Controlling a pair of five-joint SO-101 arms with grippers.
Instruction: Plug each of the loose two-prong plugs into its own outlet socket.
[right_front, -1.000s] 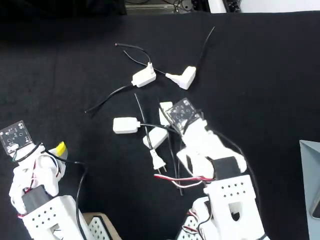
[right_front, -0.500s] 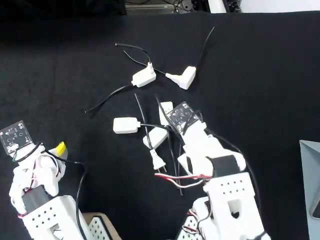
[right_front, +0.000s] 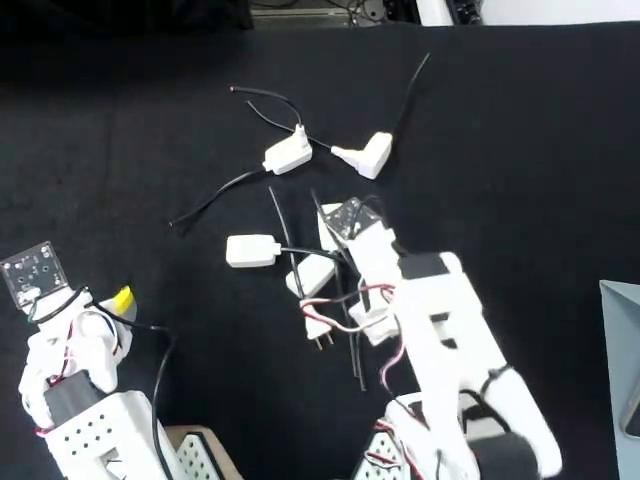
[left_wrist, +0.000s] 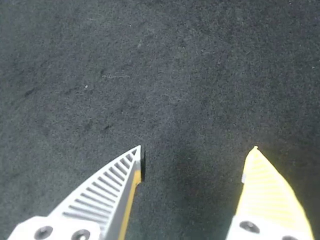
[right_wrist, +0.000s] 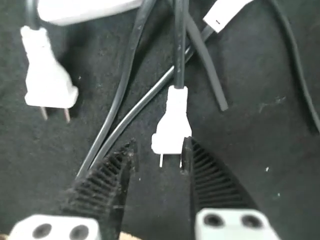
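The right jaws stand narrowly apart astride a plug (right_wrist: 171, 131) at the worktop's (right_front: 520, 150) centre, among crossing cords (right_wrist: 135, 45). Its prongs point back toward the wrist, so closing here would take the body at its prong end, probably to lift it free of the tangle. One finger (right_wrist: 195, 157) is at the plug's edge and the other just beside it; nothing is gripped yet. A second plug (right_wrist: 49, 82) lies loose nearby, by a socket (right_wrist: 85, 9). Near left, the left jaws gape wide over bare worktop, seemingly parked clear of the cords.
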